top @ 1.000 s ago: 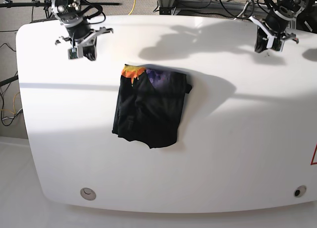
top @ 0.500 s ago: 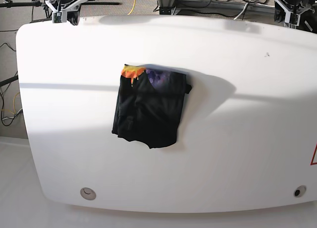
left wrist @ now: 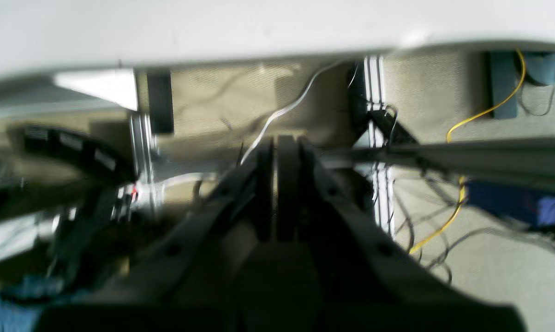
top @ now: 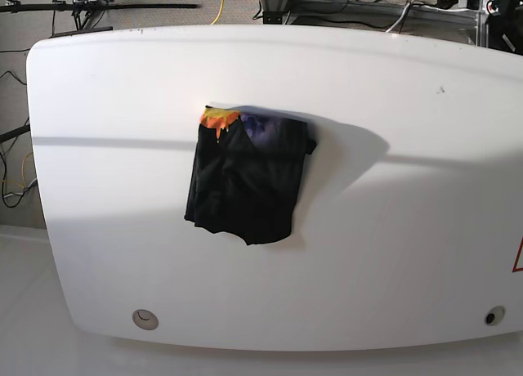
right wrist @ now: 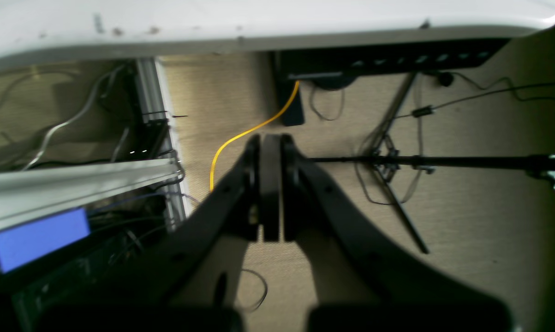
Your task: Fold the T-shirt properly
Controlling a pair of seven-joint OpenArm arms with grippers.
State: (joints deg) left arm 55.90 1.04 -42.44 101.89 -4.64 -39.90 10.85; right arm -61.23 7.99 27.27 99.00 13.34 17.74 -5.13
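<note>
The black T-shirt (top: 245, 184) lies folded into a compact rectangle at the middle of the white table (top: 392, 229), with orange and purple print showing along its far edge. Both arms are pulled back beyond the table's far edge; only bits of them show at the top corners of the base view. My left gripper (left wrist: 279, 140) is shut and empty over the floor behind the table. My right gripper (right wrist: 269, 137) is also shut and empty over the carpet. Neither wrist view shows the shirt.
Behind the table are aluminium frame rails (right wrist: 74, 177), a yellow cable (right wrist: 245, 136), a black stand (right wrist: 397, 161) and loose wires on the carpet. The table's far edge (left wrist: 212, 27) runs across the top of both wrist views. Two round fittings (top: 145, 318) sit near the front edge.
Both arms have drawn back from above the far corners of the table to beyond its far edge, almost out of the base view. The T-shirt has not moved.
</note>
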